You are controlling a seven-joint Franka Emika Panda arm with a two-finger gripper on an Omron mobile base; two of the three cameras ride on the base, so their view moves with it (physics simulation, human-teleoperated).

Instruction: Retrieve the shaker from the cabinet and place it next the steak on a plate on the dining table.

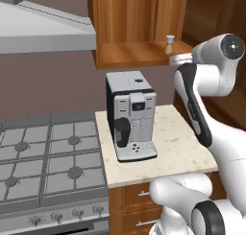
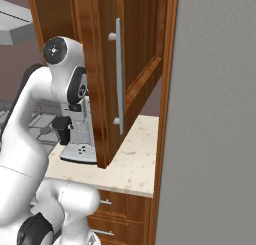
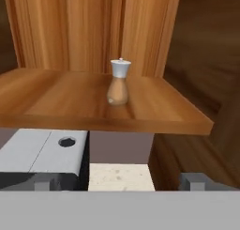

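The reach into the cabinet [image 3: 93,32] is under way: the released pincer [image 3: 119,180] must rise and advance to straddle the upright shaker [image 3: 118,83].

No readable text, labels, brands or numbers anywhere. The coffee machine [image 1: 130,115] has a small dark display and buttons on its front, but nothing on them is legible. The stove knobs [image 1: 56,217] carry no markings that can be made out. The cabinet [image 1: 137,25] wood is plain.
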